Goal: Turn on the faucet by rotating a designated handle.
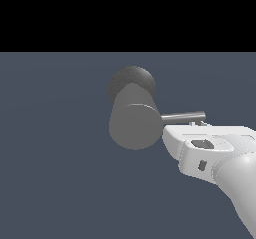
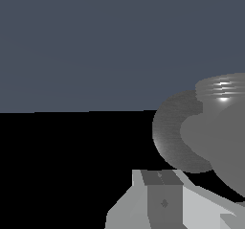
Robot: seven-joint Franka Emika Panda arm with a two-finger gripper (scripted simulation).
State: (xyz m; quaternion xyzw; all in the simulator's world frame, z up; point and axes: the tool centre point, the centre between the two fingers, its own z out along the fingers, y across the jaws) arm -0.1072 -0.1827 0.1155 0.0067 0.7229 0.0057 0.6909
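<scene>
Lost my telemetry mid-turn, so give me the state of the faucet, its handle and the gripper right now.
faucet: intact, flat round end face toward the exterior camera.
handle: sticking out sideways to the exterior view's right, roughly level.
gripper: right beneath the handle's outer end; open or shut, contact: cannot tell.

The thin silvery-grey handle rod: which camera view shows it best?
The exterior view. There the thin silvery-grey handle rod shows along its whole length, projecting from the stout matte grey faucet cylinder toward that view's right, just above the white hand. The wrist view shows only curved grey faucet surfaces; no rod is discernible.
</scene>
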